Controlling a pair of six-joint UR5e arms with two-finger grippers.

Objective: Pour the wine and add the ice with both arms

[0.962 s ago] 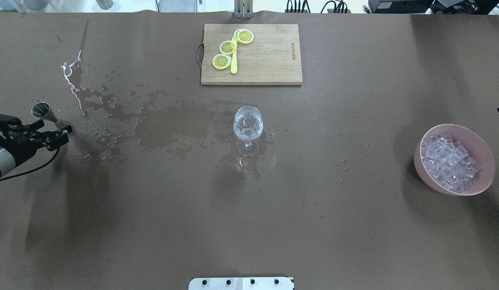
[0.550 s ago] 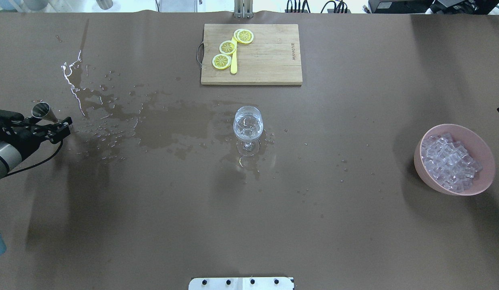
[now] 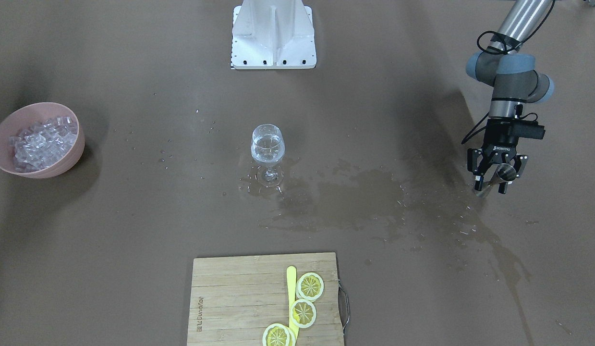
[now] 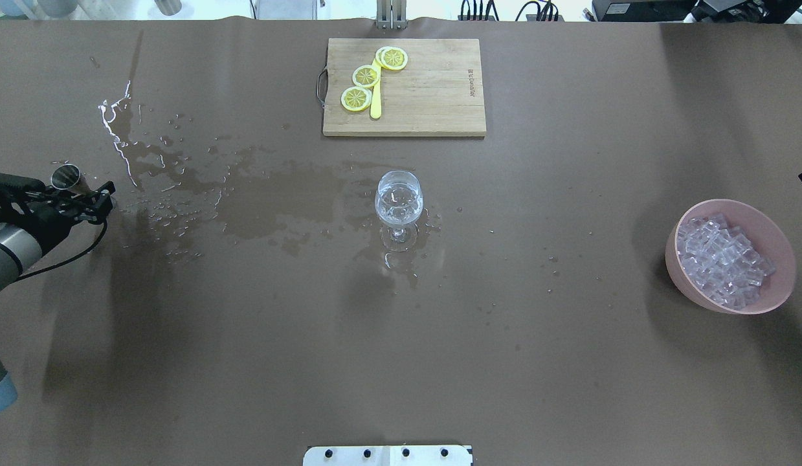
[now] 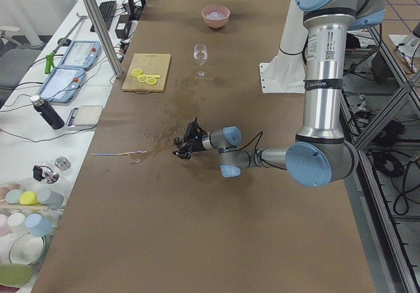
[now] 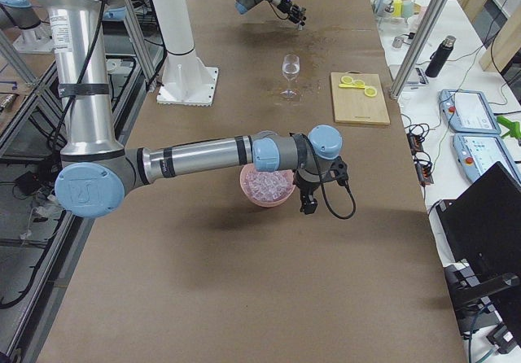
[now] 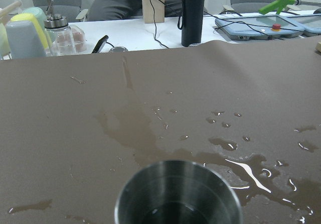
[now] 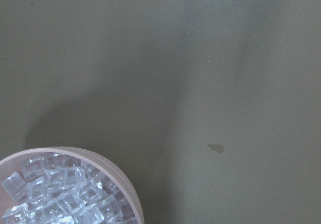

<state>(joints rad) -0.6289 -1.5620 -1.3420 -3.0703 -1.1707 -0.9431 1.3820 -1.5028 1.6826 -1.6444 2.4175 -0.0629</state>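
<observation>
The left claw (image 3: 493, 179) is closing on a steel jigger (image 3: 504, 170) between its two fingers, low over the wet end of the brown surface (image 4: 258, 362) on the robot's left. The jigger is standing upright on the surface, and its open mouth (image 7: 178, 196) is filling the bottom of the left wrist view.

The wine (image 4: 399, 207) is sitting in the bowl of a stemmed wine glass (image 3: 267, 144), which is standing upright near the middle of the surface, well apart from both claws. A broad spill (image 4: 278, 200) is spreading from the foot of the glass toward the left claw, with droplets scattered around it.

The ice (image 4: 721, 259) is lying heaped in a pink bowl (image 4: 674, 262) at the robot's right end of the surface. The right claw (image 6: 310, 204) is hanging open just beside that bowl, and its wrist camera is catching only the bowl's rim and some cubes in the lower left corner.

At the far edge a wooden cutting board (image 4: 433, 97) is carrying three lemon slices (image 4: 356, 98) and a yellow knife (image 4: 375, 103).
</observation>
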